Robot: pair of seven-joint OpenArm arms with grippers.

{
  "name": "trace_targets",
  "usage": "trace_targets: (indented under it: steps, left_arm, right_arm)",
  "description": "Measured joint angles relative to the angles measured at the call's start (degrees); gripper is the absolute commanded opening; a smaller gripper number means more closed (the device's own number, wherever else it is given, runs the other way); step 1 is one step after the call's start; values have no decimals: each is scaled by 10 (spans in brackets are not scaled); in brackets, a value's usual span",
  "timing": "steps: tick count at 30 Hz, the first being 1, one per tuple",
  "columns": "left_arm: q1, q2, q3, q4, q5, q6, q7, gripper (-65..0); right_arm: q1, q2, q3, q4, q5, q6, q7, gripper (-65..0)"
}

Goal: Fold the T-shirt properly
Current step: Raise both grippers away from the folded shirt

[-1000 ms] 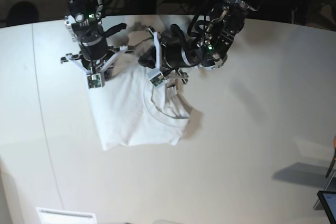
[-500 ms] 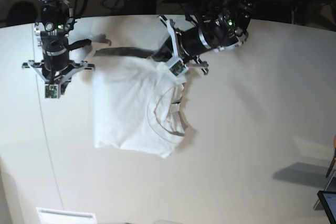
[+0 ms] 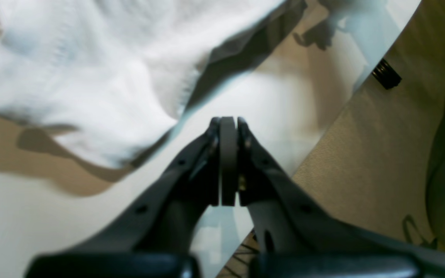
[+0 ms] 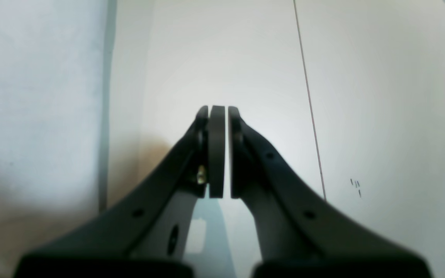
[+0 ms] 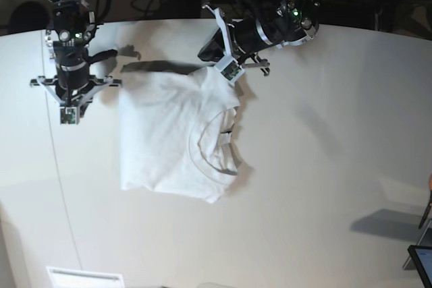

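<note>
We note the base view looks steeply down on the whole table (image 5: pixel 324 166) from afar, while both wrist views sit close behind their jaws, sharing the T-shirt (image 5: pixel 169 133) with it.

Folded T-shirt (image 5: pixel 175 133) flat on table (image 5: pixel 324 166), both arms off it.

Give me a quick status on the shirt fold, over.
Left gripper shut, empty. Right gripper shut, empty. T-shirt folded on table, released. Nothing blocking.

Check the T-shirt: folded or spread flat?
Folded. The T-shirt lies as a compact block, sleeves tucked in, collar showing on its right half; both grippers are off it.
</note>
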Motion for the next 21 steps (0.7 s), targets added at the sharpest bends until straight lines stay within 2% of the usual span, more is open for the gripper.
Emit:
trace_targets:
  steps: [3,10,13,18,21]
  left_arm:
    - [-2,12,-2,0,3,4,-62,-650]
    - [-18,22,-22,-12,2,5,-58,-650]
    - [-37,33,-49,-35,4,29,-64,-650]
    - [-57,32,-62,-54,4,24,-58,-650]
    - [-75,37,-59,-108,-2,24,-65,-650]
  right_arm:
    - [0,0,0,-1,0,0,0,-633]
    - [-4,0,0,-1,0,0,-1,-633]
    - [-9,0,-1,-2,0,0,-2,-633]
    - [-8,-1,-2,-17,0,0,0,-633]
    - [-7,-1,-2,-17,2,0,1,-633]
